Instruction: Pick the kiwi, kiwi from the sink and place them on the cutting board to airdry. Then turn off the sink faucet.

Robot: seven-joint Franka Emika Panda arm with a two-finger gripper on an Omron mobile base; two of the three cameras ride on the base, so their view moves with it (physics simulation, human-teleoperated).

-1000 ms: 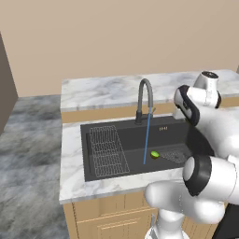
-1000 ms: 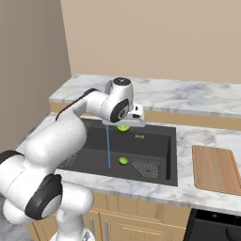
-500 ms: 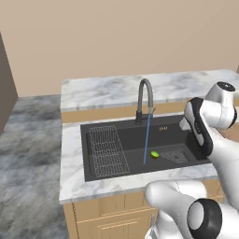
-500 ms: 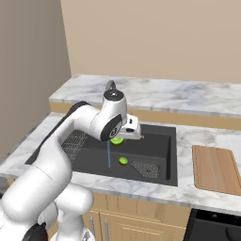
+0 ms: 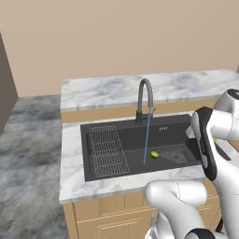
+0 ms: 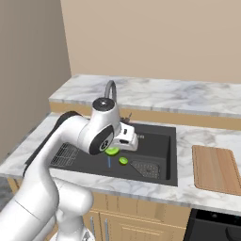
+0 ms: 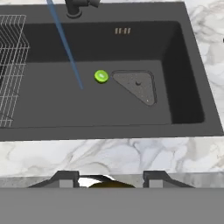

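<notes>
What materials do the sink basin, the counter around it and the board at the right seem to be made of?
The dark rectangular sink basin looks like matte black composite or stone: no shine. The white grey-veined counter looks like polished marble. The flat brown cutting board looks like wood, judging by its grain lines.

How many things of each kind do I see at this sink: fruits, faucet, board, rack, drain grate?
Kiwis: 2 (sink kiwi, held kiwi)
Faucet: 1
Cutting board: 1
Wire rack: 1
Drain grate: 1
Total: 6
</notes>
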